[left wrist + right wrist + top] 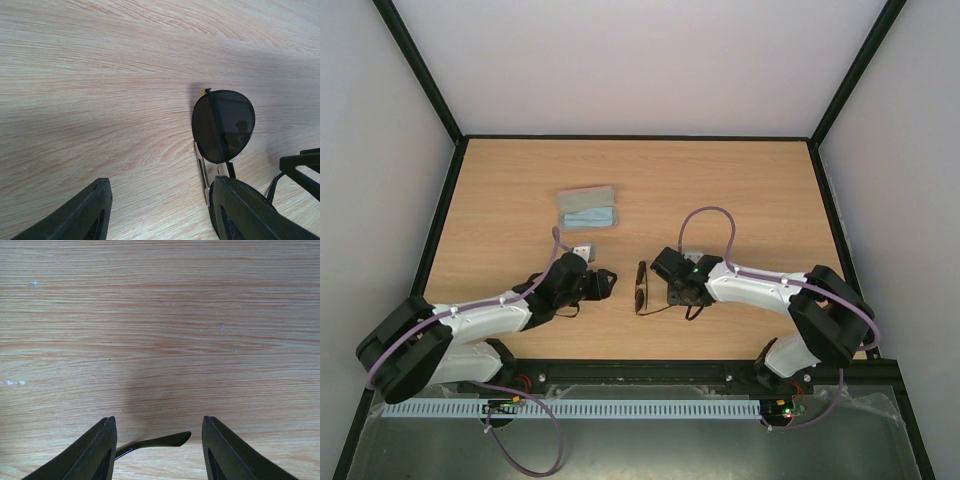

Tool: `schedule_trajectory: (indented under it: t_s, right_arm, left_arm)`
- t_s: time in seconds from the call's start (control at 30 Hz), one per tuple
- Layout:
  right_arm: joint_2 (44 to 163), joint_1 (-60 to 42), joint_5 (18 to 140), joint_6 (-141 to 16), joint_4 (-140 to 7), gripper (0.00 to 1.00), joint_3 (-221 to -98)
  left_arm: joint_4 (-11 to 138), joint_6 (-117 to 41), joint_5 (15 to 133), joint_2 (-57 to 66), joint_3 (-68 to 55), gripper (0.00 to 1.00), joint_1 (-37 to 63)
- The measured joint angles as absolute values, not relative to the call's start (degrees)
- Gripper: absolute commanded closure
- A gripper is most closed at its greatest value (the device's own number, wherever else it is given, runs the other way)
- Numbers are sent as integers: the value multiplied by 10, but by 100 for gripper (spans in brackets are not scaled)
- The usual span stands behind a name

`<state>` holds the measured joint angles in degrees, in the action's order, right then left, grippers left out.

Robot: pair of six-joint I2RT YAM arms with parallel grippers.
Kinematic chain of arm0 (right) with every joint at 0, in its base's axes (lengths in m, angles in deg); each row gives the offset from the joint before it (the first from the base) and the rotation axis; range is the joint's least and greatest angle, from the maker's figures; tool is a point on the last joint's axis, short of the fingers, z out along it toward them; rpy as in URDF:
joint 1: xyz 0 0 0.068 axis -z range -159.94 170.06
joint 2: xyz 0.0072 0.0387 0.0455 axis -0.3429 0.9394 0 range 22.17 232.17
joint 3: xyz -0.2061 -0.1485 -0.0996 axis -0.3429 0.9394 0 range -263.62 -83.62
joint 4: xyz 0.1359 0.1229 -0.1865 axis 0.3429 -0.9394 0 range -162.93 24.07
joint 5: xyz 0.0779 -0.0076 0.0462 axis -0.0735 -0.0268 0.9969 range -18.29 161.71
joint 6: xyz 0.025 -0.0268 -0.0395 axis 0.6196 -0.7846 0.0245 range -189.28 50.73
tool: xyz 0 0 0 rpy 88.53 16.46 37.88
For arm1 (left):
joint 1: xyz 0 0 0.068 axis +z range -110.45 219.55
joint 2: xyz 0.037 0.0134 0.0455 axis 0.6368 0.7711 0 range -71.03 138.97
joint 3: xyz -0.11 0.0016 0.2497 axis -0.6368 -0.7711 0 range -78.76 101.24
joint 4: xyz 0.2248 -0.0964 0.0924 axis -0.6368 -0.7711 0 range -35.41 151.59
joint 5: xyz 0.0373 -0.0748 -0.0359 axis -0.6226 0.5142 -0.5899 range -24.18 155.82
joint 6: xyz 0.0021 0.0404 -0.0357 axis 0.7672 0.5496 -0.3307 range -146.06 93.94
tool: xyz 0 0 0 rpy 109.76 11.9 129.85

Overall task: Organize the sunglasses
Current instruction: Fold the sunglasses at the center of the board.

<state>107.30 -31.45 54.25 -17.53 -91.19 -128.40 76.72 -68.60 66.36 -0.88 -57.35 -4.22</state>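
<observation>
The sunglasses (642, 288) rest on the wooden table between my two grippers, their dark round lenses facing left. In the left wrist view one lens (223, 125) shows whole, and the other is hidden behind my right-hand finger (250, 215). My left gripper (601, 285) is open just left of the sunglasses, with only bare wood between its fingers. My right gripper (670, 283) is open on their right side. In the right wrist view a thin dark temple arm tip (167, 440) lies loose between the spread fingers, and the fingers are not closed on it.
An oblong case with grey lining (585, 194) and a light blue cloth (591, 218) lie further back on the table, left of centre. Black frame rails border the table's sides and far edge.
</observation>
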Motion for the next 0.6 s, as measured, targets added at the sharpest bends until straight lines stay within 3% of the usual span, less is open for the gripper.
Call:
schedule_trajectory:
  t_s: [0.6]
  right_arm:
    - [1107,-314,542,-169,-899,78,-1284]
  left_arm:
    - [734,-676,670,-47,-576,42,-26]
